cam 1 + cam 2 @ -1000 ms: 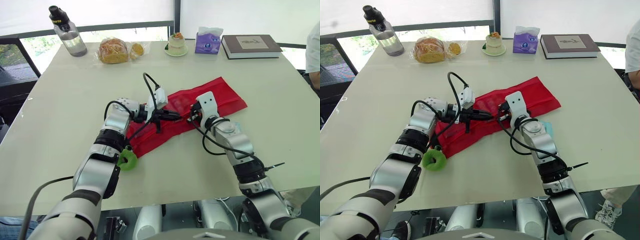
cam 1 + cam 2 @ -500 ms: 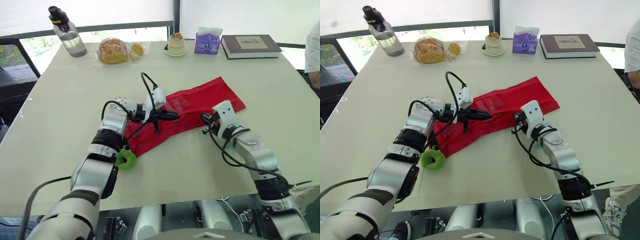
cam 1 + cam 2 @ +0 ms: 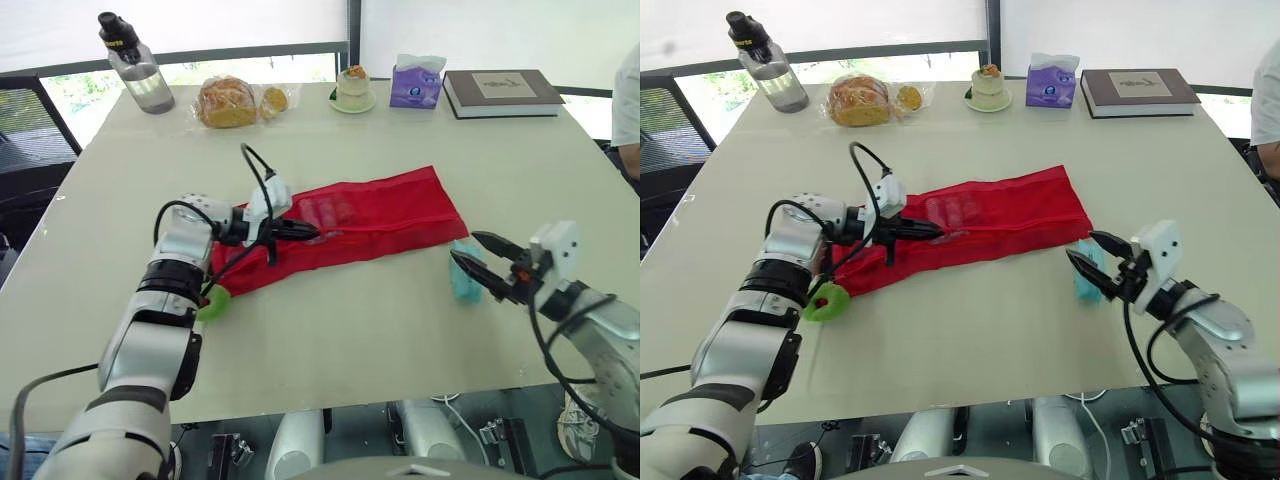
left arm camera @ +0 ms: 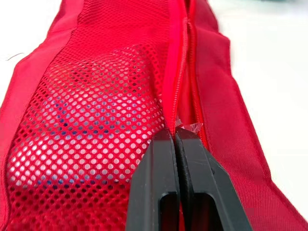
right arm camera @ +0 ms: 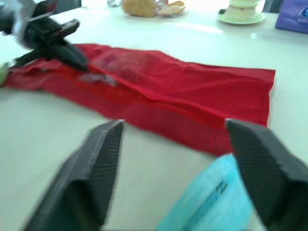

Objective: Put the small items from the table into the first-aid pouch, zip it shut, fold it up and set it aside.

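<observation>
The red first-aid pouch [image 3: 390, 215] lies stretched out flat across the middle of the table. Through its mesh side I see small items [image 4: 72, 130] inside. My left gripper [image 3: 315, 233] is shut on the clear zipper pull [image 4: 188, 127], partway along the pouch's zipper line. A green ring [image 3: 212, 301] lies at the pouch's left end, beside my left forearm. My right gripper [image 3: 476, 258] stands open off the pouch's right end, its fingers in the air by a light blue packet [image 3: 1083, 279] on the table without touching it.
Along the far edge stand a water bottle [image 3: 135, 66], a bagged bread [image 3: 228, 101], a small cake on a plate [image 3: 353, 90], a purple tissue pack [image 3: 416, 83] and a book [image 3: 502, 90]. A person's sleeve [image 3: 630, 95] shows at the right edge.
My right gripper drew back to the right and opened by the blue packet. My left gripper moved left with the zipper pull, and the pouch shifted left and straightened.
</observation>
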You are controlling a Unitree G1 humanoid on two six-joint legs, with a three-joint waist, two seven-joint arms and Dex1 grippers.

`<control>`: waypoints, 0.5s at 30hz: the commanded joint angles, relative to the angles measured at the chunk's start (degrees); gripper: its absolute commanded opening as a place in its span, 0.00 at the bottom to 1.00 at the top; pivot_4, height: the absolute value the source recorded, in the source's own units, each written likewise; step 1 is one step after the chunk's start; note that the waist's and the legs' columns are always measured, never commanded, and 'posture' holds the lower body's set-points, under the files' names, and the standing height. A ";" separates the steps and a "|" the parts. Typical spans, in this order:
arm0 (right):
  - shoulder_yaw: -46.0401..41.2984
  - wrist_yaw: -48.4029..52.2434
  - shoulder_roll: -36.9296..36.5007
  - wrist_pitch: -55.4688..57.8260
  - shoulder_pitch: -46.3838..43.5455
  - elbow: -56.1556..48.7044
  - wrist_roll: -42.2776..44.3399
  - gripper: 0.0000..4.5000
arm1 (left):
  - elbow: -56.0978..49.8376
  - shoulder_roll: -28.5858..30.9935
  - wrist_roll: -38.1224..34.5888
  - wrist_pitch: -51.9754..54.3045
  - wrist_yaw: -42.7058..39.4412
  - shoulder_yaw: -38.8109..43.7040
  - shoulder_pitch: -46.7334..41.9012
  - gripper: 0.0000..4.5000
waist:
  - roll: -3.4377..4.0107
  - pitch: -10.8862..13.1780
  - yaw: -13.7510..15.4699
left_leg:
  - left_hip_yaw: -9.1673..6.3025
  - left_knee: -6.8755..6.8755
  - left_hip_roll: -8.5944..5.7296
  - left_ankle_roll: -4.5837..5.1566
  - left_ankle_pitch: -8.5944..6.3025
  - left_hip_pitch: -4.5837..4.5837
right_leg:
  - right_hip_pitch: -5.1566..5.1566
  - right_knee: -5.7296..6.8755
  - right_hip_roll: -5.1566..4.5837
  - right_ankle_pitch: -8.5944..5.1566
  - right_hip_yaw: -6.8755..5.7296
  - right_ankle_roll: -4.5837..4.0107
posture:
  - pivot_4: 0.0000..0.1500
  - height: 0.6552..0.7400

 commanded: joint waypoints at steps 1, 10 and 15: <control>-7.39 3.83 -4.30 2.95 1.53 -4.63 9.67 0.99 | -0.36 2.59 0.04 -0.86 0.88 2.01 0.51 0.00 | 0.00 0.00 0.00 | 0.01 0.00 0.00 0.00 0.00 0.02 | 0.00 0.00 0.00 0.00 0.00 0.00 | 1.00 1.00; -12.57 5.25 -10.27 3.35 2.78 -5.34 15.46 0.99 | 0.65 3.71 -0.24 -0.13 1.72 2.35 0.13 0.00 | -0.01 -0.01 0.16 | -0.01 0.02 0.00 0.00 0.00 0.00 | 0.03 -0.02 -0.01 -0.01 -0.02 0.01 | 1.00 1.00; -10.24 1.50 -10.72 0.91 1.41 -5.78 9.28 1.00 | -2.27 3.55 -1.46 3.48 0.58 2.35 -0.12 0.23 | -0.02 -0.01 0.18 | -0.01 0.02 0.00 0.00 0.00 -0.01 | 0.03 -0.02 0.00 -0.01 -0.03 0.02 | 1.00 1.00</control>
